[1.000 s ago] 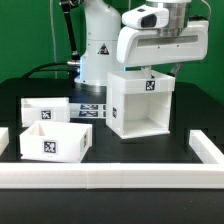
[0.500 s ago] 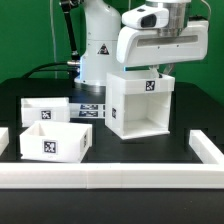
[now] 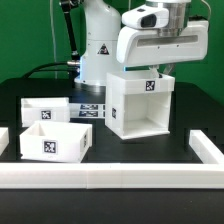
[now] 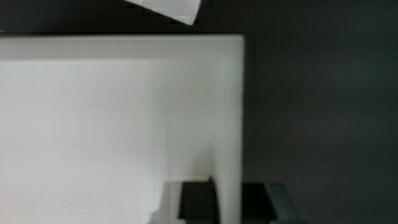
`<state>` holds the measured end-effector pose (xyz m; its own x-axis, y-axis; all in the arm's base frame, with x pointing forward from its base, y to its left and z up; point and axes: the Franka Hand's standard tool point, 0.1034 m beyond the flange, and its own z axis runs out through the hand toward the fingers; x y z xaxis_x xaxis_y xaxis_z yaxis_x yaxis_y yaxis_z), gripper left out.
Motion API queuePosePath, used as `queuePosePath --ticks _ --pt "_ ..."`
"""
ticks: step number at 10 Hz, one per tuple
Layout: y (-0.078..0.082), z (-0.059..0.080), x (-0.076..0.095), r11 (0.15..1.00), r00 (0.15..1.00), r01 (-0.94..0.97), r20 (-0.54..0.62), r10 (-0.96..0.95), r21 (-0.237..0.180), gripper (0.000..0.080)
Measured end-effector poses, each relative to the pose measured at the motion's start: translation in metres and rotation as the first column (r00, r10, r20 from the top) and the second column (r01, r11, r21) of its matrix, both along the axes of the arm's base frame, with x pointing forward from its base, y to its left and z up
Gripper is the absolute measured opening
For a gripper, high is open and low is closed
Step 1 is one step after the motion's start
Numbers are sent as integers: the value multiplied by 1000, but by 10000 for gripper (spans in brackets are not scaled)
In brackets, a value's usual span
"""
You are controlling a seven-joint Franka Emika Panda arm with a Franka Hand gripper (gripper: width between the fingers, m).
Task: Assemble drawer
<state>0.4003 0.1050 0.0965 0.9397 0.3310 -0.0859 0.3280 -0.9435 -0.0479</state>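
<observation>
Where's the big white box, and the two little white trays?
Big white cube-shaped plastic casing (image 3: 130, 88): exterior view, front face above the opening.
Nearer shallow white plastic tray (image 3: 68, 148): exterior view, front wall.
Farther shallow white plastic tray (image 3: 33, 110): exterior view, front wall.

White casing (image 3: 125, 112) bears a black-and-white tag (image 3: 152, 85); table (image 3: 120, 150) black

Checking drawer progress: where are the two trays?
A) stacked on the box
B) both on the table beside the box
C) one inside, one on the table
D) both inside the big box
B: the rear tray and the front tray stand on the table, outside the empty box.
</observation>
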Motion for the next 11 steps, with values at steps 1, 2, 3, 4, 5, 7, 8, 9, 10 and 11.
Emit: queuePosePath --ticks 1,2,3,4,5,7,8,9,10,11 --pt "-6 2 12 1000 1000 19 -5 -19 1 37" --pt "-11 2 28 999 999 40 -7 -39 5 37" --pt "-16 1 46 998 998 59 -3 -59 9 38" --pt "-19 0 61 997 997 74 6 -74 14 38" --pt "-21 0 78 996 996 88 20 -89 19 38" --pt "-25 0 108 991 990 132 45 -133 27 38" --pt "-25 0 126 986 984 164 60 -166 33 38" --pt "-24 1 142 981 978 191 74 -193 40 38" --pt "-23 1 154 977 974 207 84 -210 46 38" --pt "-24 1 162 974 970 220 92 -224 49 38"
